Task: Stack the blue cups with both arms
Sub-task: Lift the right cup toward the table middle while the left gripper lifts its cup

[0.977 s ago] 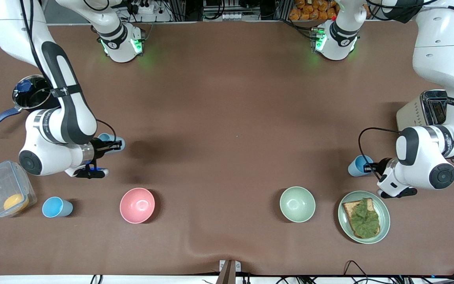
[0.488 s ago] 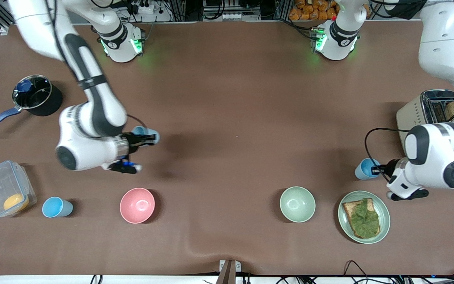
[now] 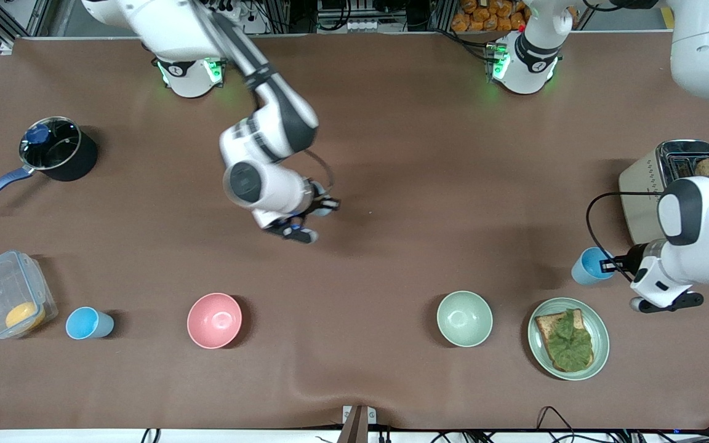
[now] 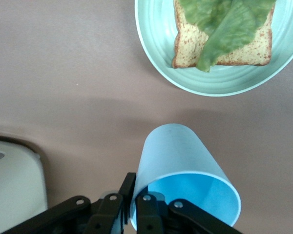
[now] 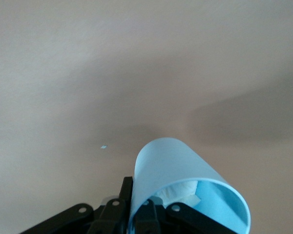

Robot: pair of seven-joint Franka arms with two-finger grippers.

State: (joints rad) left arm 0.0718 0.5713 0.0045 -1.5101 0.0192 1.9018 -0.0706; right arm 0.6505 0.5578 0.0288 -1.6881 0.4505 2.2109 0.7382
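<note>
Mid-carry: right gripper and left gripper each pinch a blue cup by its rim in the air, so next they'll need lining up to nest.

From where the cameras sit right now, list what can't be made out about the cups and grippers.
- Front view: the right gripper and its blue cup are mostly hidden under the arm's wrist.
- Right wrist view: something white inside that cup; unclear what.
- Left wrist view: the left gripper's cup rim is partly hidden behind the gripper's fingers.
- The third cup shows only in the front view.
</note>
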